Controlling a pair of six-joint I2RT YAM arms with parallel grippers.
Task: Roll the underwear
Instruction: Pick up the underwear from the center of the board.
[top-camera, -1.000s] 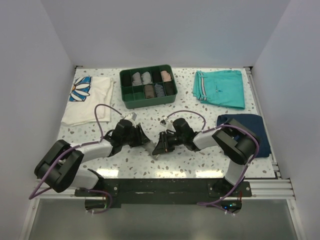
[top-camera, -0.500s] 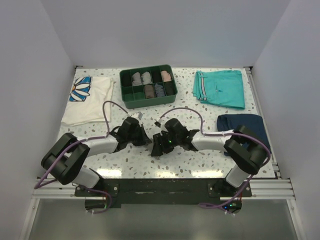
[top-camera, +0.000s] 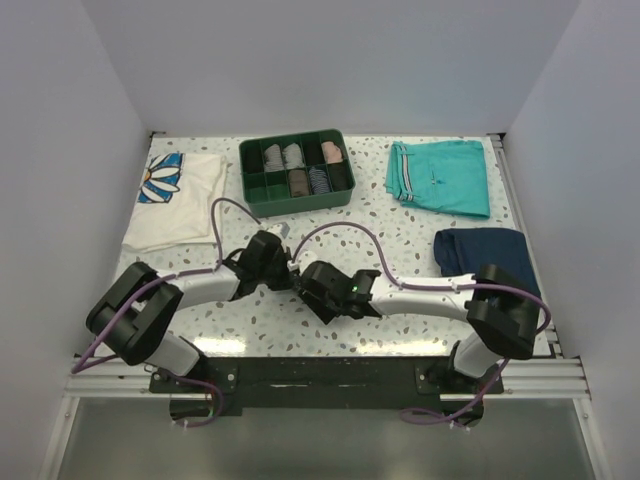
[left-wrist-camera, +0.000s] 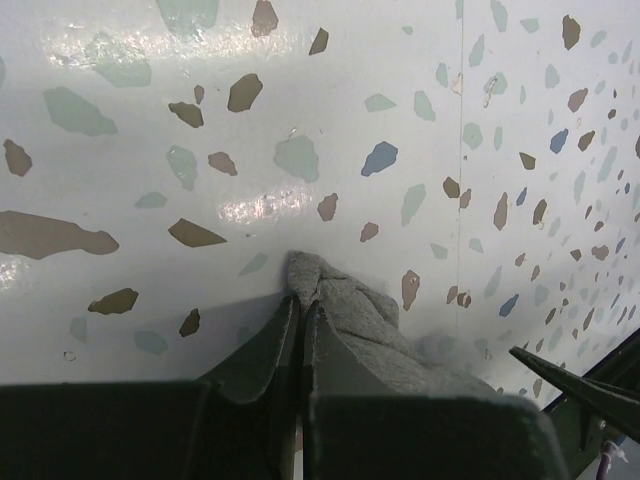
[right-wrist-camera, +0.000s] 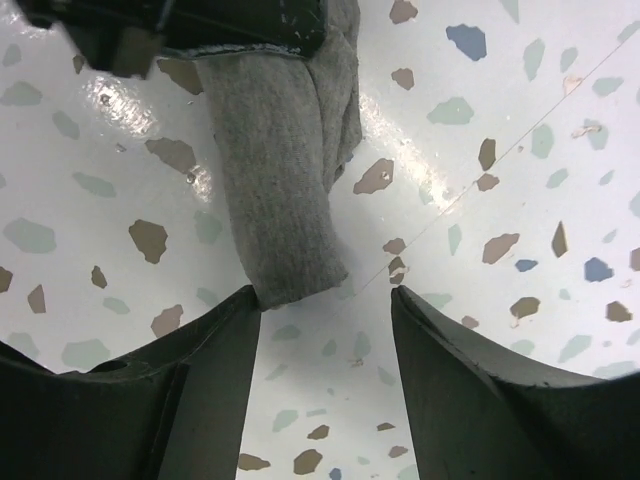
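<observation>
The underwear (right-wrist-camera: 280, 150) is a small grey-taupe strip of cloth, bunched lengthwise on the speckled table. My left gripper (left-wrist-camera: 301, 302) is shut on one end of it, and cloth (left-wrist-camera: 362, 322) bulges out to the right of the jaws. My right gripper (right-wrist-camera: 325, 295) is open just past the strip's free end, and its left finger (right-wrist-camera: 215, 340) touches that end. In the top view the two grippers, left (top-camera: 283, 270) and right (top-camera: 312, 290), meet near the table's front centre and hide the cloth.
A green compartment tray (top-camera: 295, 206) with rolled items stands at the back centre. Teal shorts (top-camera: 440, 175) lie at the back right, a navy folded garment (top-camera: 485, 250) at the right, and a white flower-print shirt (top-camera: 180, 200) at the left.
My right gripper has risen slightly and opened wider, beside the left gripper. My left gripper has hardly moved, but has closed on the cloth.
</observation>
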